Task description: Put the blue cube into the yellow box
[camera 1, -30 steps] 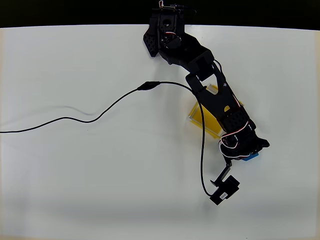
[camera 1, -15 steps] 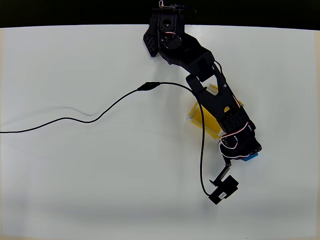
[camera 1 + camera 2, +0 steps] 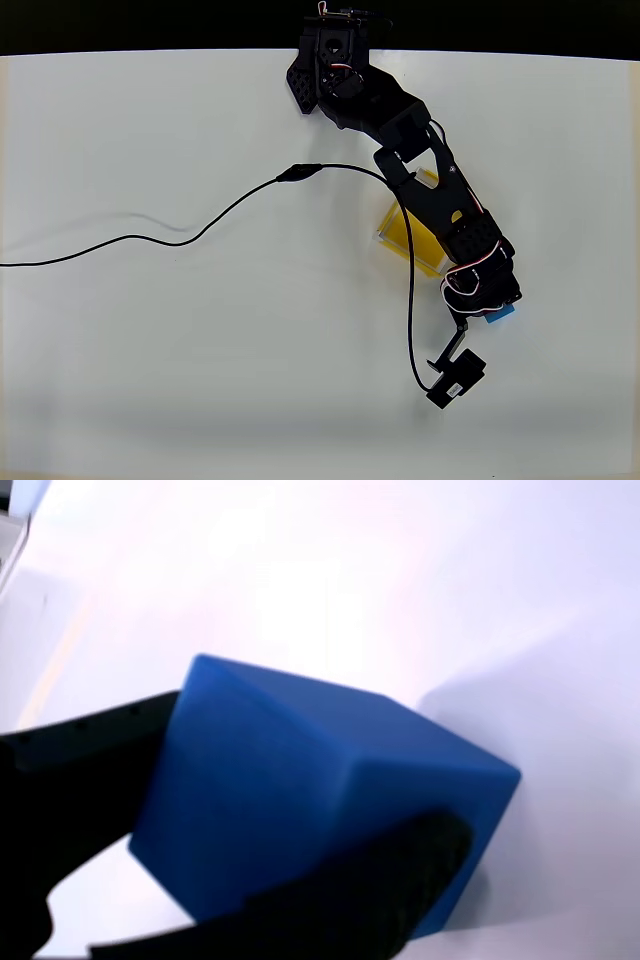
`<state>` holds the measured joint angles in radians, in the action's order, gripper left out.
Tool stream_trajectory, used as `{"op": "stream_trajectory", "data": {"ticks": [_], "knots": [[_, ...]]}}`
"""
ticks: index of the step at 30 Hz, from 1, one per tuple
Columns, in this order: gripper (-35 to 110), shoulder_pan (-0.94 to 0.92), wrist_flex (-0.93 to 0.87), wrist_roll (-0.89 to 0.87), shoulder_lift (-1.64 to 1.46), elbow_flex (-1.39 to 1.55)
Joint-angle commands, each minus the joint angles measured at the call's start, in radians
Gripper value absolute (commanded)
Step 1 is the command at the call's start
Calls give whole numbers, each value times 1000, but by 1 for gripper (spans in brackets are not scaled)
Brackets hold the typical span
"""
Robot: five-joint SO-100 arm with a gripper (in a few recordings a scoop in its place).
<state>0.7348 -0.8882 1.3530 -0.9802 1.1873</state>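
1. I see the white worktop taking up nearly all of the overhead view, with its far edge running along the top against a dark strip.
2. The black arm has its base at the middle of the far edge and stretches diagonally toward the right half of the worktop.
3. A thin black cable snakes in from the left edge, passes through a small inline connector, then loops down beside the arm to a black camera block sitting nearer the front edge.
4. The yellow box lies right of the worktop's centre, partly covered by the arm's forearm; its yellow floor and pale wall show on the left side of the arm.
5. The gripper has its jaws clenched on the blue cube: in the wrist view one dark finger presses its left face and the other crosses its lower right face.
6. From overhead, the blue cube peeks out beside the wrist, just past the box's near right corner and outside it, toward the right edge.
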Motion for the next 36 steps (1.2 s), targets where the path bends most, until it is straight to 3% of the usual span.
{"op": "stream_trajectory", "data": {"ticks": [1, 14, 24, 36], "knots": [[18, -25, -31, 46, -130, -107], [17, -110, -38, 172, -336, -138], [17, -52, -141, 184, -572, -104], [17, -6, -219, 175, -927, 238]]}}
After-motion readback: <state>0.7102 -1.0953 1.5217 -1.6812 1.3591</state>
